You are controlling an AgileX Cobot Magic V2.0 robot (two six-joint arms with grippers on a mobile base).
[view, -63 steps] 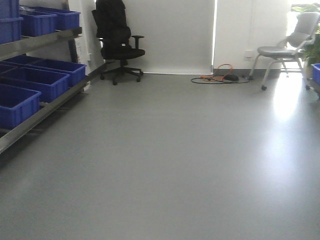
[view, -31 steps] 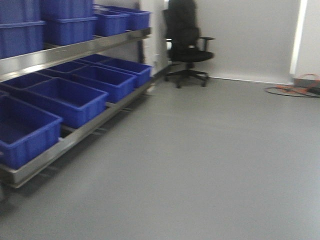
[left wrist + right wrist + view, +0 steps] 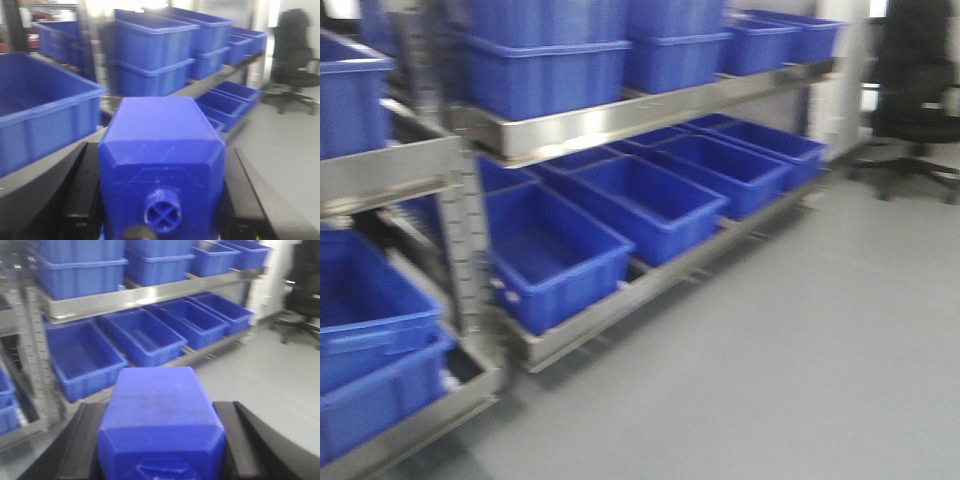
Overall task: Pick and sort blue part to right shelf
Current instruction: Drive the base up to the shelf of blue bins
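Front view has swung left since half a second back: steel rack (image 3: 620, 118) with blue bins (image 3: 645, 205) now fills most of the frame, black office chair (image 3: 917, 90) pushed to the right edge, orange cable gone from sight. Outlines smeared. Wrist views: right gripper (image 3: 159, 405) clamped on the blue part (image 3: 157, 427), black fingers (image 3: 82, 440) against both flanks, part held off the grey floor (image 3: 280, 390), facing the lower bins. The left gripper (image 3: 160, 150) is likewise closed round a studded blue block (image 3: 160, 130), small round stud toward the camera
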